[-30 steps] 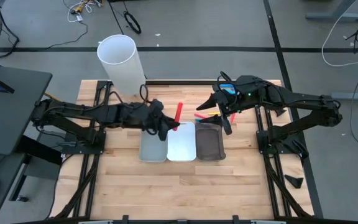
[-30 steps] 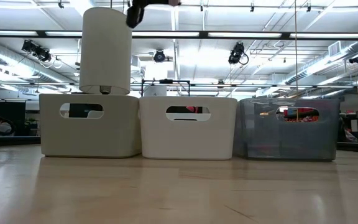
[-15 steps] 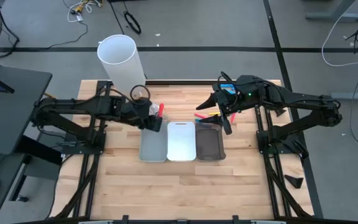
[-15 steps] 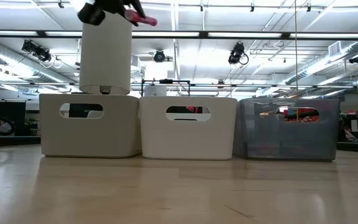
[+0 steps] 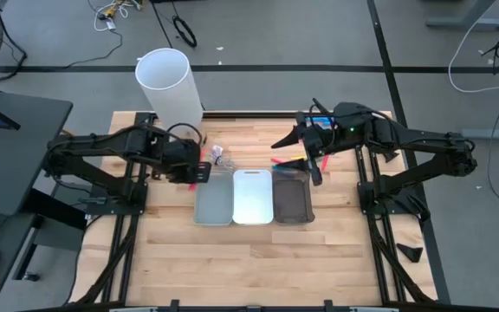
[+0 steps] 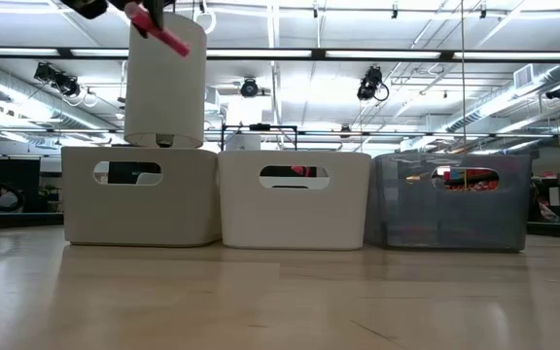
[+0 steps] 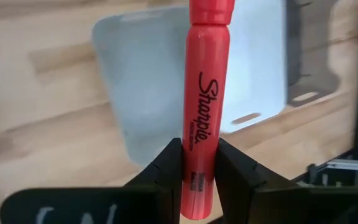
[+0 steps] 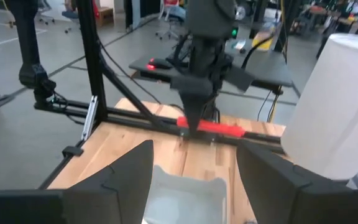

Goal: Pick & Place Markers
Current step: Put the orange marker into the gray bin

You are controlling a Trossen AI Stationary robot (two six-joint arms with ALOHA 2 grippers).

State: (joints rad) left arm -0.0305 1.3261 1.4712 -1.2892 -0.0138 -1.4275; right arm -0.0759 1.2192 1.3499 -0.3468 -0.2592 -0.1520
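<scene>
A red marker (image 7: 205, 106) is gripped between the fingers (image 7: 166, 171) of the left gripper (image 5: 193, 172), which is held above the table (image 5: 232, 260) just beside the grey tray (image 5: 213, 206), on its left and far side. In the left wrist view the marker is seen clamped near its lower end, its length standing out past the fingertips, with the grey tray and the white tray (image 5: 252, 197) lying on the wood beneath. In the low view the same marker (image 6: 159, 29) is seen tilted, high up in front of the tall white cylinder (image 6: 165, 83), which stands at the far left corner of the table. Three trays are set side by side in the middle of the table: grey, white and a dark tray (image 5: 292, 199). The right gripper (image 5: 297, 147) is held above the table beyond the dark tray, its fingers (image 8: 278, 174) spread wide with nothing between them. More markers (image 5: 286, 160), pink and yellow, lie on the wood near it, just past the dark tray
</scene>
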